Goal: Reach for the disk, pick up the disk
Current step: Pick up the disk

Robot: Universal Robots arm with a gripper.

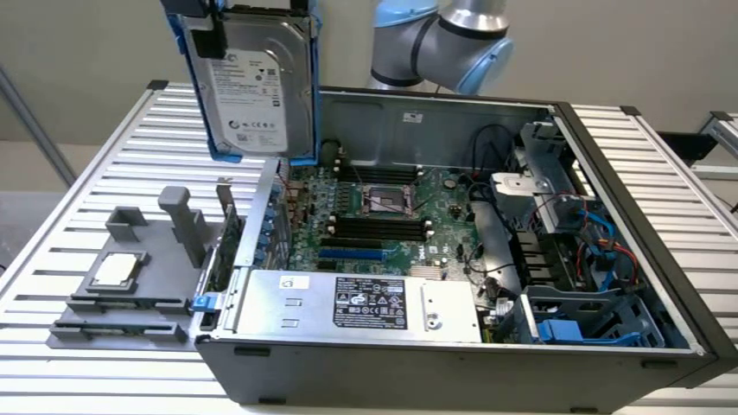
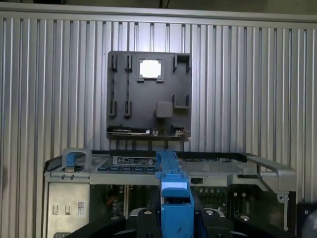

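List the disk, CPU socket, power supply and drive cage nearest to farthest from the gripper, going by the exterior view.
1. disk, held in the gripper above the case.
2. CPU socket, mid-motherboard.
3. power supply, case's near edge.
4. drive cage, near corner, exterior view's right.

Exterior view slants down over the computer case (image 1: 461, 372); wrist view (straight down) shares its edge

Surface: silver slatted aluminium table (image 1: 69, 259), slats running across the exterior view.
On it, centre to exterior view's right: large dark grey metal computer case (image 1: 461, 380), lying flat, open side up.
On it, exterior view's left: dark grey square plastic fixture plate (image 1: 127, 316), just beside the case.
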